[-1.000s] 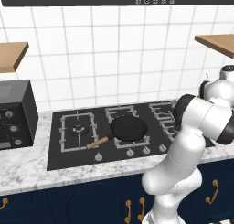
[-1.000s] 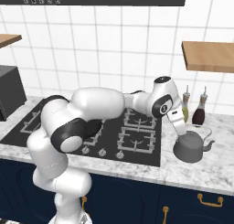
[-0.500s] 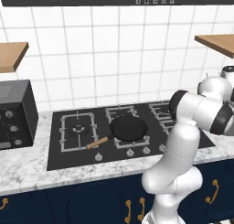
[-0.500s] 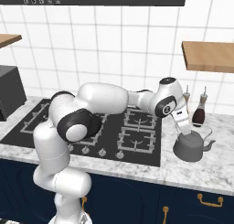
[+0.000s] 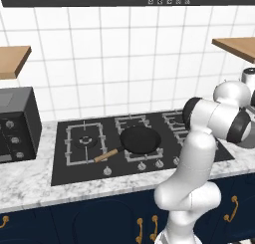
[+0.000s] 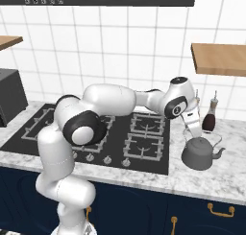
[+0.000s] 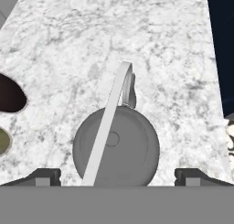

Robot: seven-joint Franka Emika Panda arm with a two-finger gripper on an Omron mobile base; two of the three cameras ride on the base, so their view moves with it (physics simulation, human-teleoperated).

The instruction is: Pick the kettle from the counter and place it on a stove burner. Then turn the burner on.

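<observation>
The dull-grey kettle (image 6: 199, 155) stands upright on the marbled counter (image 6: 226, 179), just right of the black cooktop. In the hand view the kettle (image 7: 116, 147) lies straight below, its thin handle (image 7: 109, 120) arching across the lid. My gripper (image 6: 193, 132) hangs directly above the handle, close to it. It is open: the two fingertips (image 7: 43, 176) stand wide apart on either side of the kettle body, with nothing held. The nearest stove burner (image 6: 144, 146) sits bare to the kettle's left.
A black frying pan (image 5: 141, 140) with a wooden handle covers the middle front burner. Two bottles (image 6: 210, 116) stand behind the kettle by the tiled wall. A wooden shelf (image 6: 218, 59) hangs above. A black appliance (image 5: 15, 123) occupies the far left counter.
The arm has stretched further right and risen slightly, bringing the hand from beside the kettle to just over its handle. The kettle has not moved.
</observation>
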